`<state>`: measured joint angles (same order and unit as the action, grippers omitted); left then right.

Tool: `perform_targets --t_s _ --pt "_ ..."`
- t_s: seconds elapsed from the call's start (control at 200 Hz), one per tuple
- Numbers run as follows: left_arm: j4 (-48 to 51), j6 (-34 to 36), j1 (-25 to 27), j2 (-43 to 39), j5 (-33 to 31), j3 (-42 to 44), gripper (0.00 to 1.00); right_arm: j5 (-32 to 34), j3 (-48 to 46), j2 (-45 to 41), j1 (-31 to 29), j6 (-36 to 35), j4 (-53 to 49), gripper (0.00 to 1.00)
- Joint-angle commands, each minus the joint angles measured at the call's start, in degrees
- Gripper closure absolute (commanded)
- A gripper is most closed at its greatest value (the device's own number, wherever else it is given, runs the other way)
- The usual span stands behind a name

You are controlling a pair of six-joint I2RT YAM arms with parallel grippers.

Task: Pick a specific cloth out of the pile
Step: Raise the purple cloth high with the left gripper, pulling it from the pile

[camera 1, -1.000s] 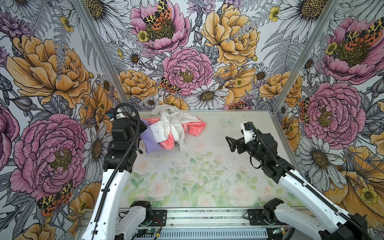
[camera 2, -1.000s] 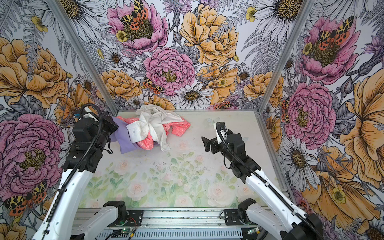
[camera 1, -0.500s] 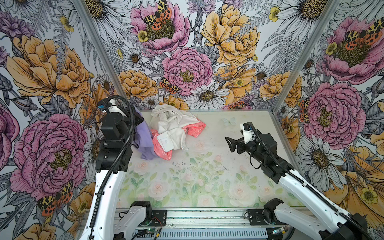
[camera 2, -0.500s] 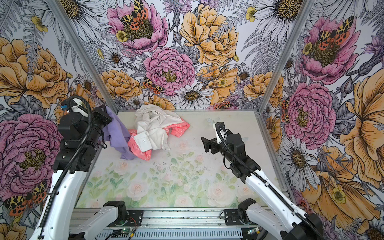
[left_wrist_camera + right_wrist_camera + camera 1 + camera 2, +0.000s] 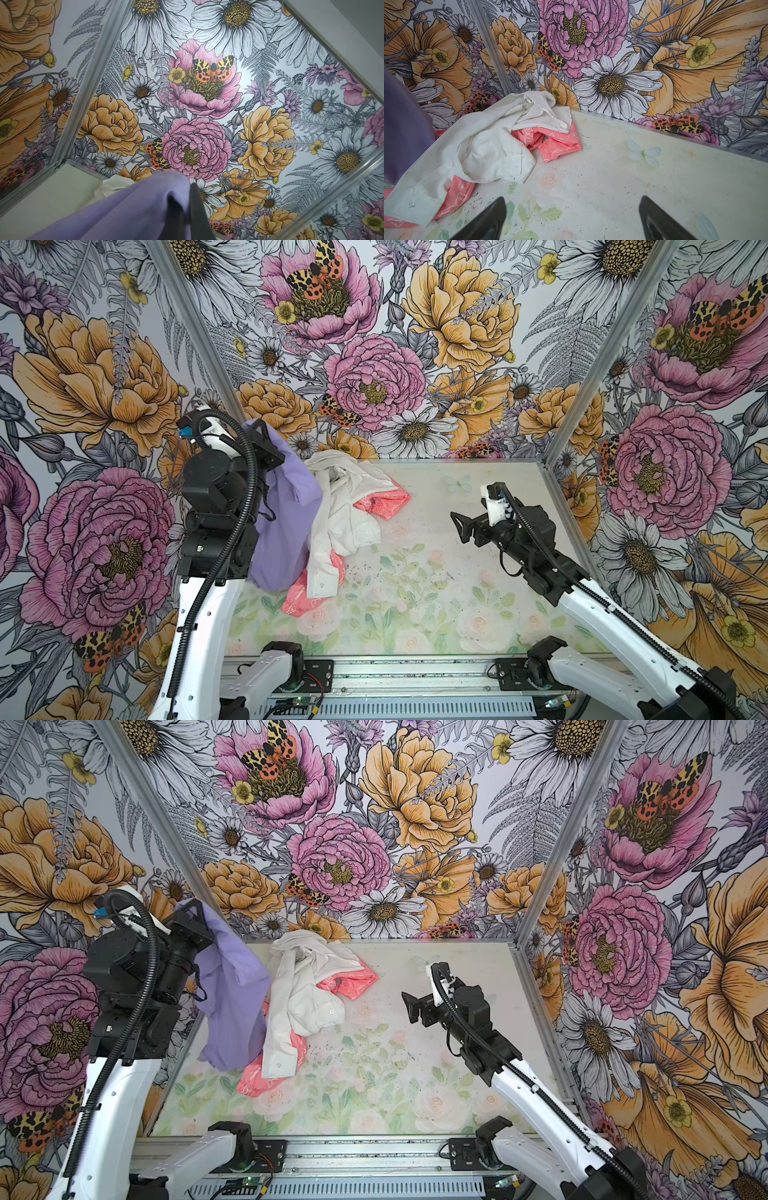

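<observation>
Both top views: left gripper [image 5: 260,428] tight on the cloth [image 5: 286,522]; right wrist view: wide right gripper [image 5: 572,204], pile [image 5: 488,149]

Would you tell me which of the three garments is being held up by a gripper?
The plain lavender cloth, hanging from the shut left gripper; the white shirt and the coral-pink printed cloth lie heaped on the table.

Top views: high over the near edge, side by side, looking down toward the far wall [image 5: 374,377]; both cover the whole table [image 5: 457,497].
Left wrist: raised, tilted up at the far wall; cloth [image 5: 135,209] very close.
Right wrist: low over the table, facing far-left; shares the pile [image 5: 483,149] with both top views.
</observation>
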<state>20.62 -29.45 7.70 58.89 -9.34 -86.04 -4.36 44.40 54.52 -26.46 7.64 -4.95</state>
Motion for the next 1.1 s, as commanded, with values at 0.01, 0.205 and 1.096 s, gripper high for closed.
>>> perform_targets --t_s 0.01,0.205,1.096 --pt "-5.3 3.6 4.1 1.5 0.0 -4.3 1.0 -0.7 2.1 -0.2 -0.6 -0.4 0.0 0.01" --pt "-7.0 8.3 12.9 6.9 -2.2 -10.9 1.0 -0.6 2.4 -1.2 -0.6 -0.2 0.0 0.01" --pt "-4.2 9.1 35.8 55.3 7.1 -61.8 1.0 13.4 2.2 -12.3 -0.6 1.9 -1.2 0.01"
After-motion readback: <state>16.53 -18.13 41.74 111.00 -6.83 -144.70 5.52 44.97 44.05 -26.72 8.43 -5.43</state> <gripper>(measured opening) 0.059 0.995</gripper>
